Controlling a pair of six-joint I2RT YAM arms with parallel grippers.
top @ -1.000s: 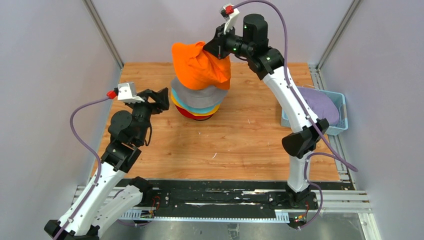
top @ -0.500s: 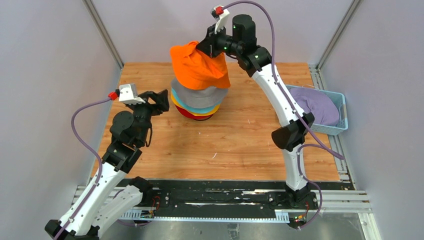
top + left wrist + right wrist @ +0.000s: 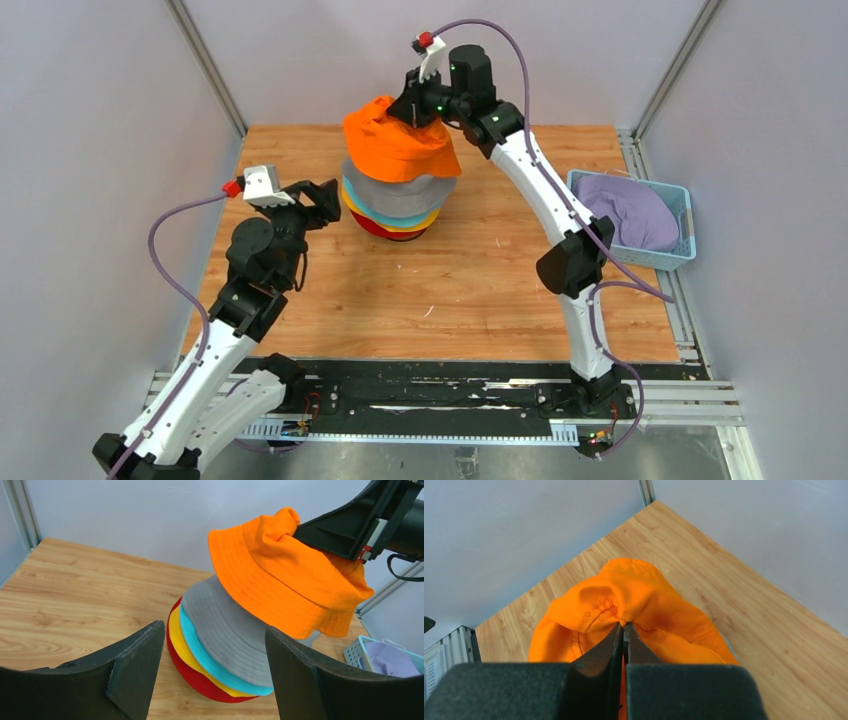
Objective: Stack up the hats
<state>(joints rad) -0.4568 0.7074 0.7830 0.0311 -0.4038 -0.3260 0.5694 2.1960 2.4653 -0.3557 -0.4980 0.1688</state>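
Right gripper (image 3: 625, 627) is clamped on a thin pinch of crown fabric of the orange hat (image 3: 395, 145). The hat hangs brim-down and tilted over the stack at the far middle of the desk (image 3: 480, 290). Stack, bottom up: red hat (image 3: 192, 680), yellow hat (image 3: 179, 640), teal hat (image 3: 212, 660), grey hat (image 3: 225, 620). The orange brim overlaps the grey crown in the left wrist view; touching or just above, can't tell. Lavender hat (image 3: 630, 210) lies in the blue basket (image 3: 688, 228) at the right edge, well apart from the stack. Left gripper (image 3: 322, 200) has its jaws wide apart and holds nothing, just beside the stack on its left and aimed at it

Risks, as judged:
- orange hat is off-axis and bunched at the pinch, so letting go here likely lands it skewed or sliding off the grey crown
- thin pinch, so the fabric could slip out early
- pushing down off-centre could shove the lower hats sideways
- a brim edge could fold under and sit lumpy

Hard to see:
- whatever carries the stack is fully covered
- right wrist view shows only orange fabric and desk, so no alignment check there
- whether the orange hat's opening is spread or collapsed
- yellow and teal are slivers from above
- basket is cut off in the left wrist view
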